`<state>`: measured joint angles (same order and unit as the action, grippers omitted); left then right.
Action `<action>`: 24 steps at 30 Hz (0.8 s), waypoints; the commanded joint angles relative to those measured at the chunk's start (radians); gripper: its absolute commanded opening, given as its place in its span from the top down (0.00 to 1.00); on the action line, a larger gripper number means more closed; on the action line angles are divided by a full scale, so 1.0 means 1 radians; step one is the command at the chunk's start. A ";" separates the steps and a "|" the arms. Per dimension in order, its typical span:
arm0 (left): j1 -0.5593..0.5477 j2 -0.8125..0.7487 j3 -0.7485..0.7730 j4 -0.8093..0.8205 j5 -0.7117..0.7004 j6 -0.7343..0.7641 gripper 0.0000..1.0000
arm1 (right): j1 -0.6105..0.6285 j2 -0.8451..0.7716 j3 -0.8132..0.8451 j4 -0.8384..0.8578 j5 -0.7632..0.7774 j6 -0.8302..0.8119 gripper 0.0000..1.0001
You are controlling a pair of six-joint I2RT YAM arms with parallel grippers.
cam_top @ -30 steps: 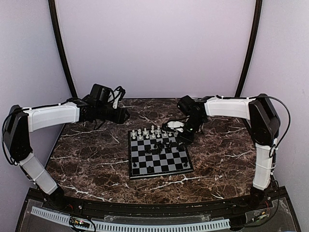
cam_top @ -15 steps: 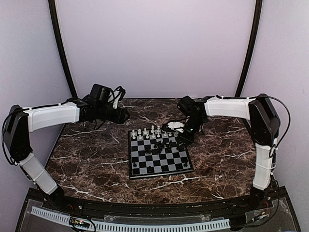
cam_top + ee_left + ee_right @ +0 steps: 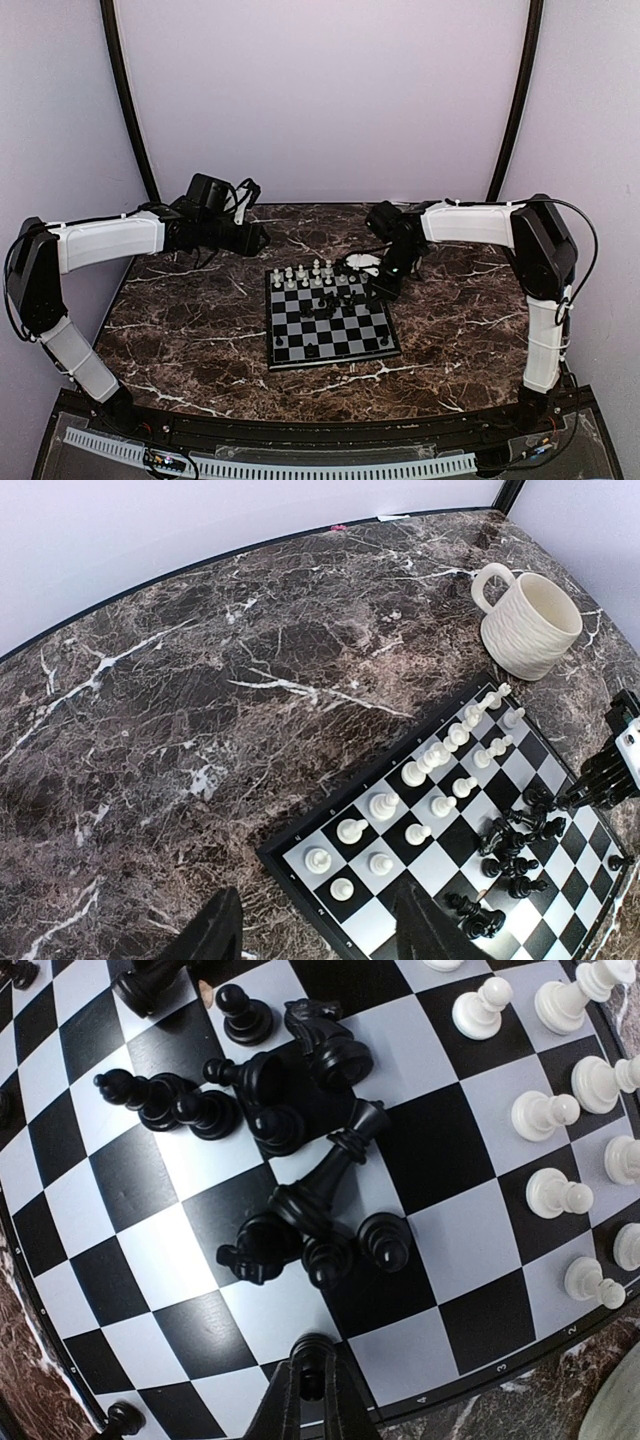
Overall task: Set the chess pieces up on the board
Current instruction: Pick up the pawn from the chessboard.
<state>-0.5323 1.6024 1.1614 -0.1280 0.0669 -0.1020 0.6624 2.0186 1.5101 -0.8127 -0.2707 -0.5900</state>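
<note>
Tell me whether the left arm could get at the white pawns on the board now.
Probably yes. The left hand is open, poised near the board's white-side corner, and nothing covers the white pawns. The right hand works at the black pieces, out of the way.

Board (image 3: 345,335) mid bench (image 3: 180,330); two rows of pieces (image 3: 310,272) along its 12 o'clock edge, heap (image 3: 300,1195) at centre, mug (image 3: 528,625) off at 1 o'clock.

From above, the chess pieces (image 3: 316,268) are too small to tell by kind, both wrist views crop the board (image 3: 440,865), only 1 corner of the cream mug (image 3: 616,1416) shows in the right wrist view, and the right gripper (image 3: 311,1352) largely hides the small dark piece (image 3: 312,1384) it pinches.
</note>
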 commanded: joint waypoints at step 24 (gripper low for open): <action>0.000 -0.012 0.027 0.007 0.034 -0.004 0.46 | 0.035 -0.192 -0.192 -0.041 -0.030 -0.058 1.00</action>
<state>-0.5323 1.6024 1.1625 -0.1284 0.0875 -0.1020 0.6785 1.8385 1.3262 -0.8394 -0.2741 -0.6292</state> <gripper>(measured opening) 0.545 0.047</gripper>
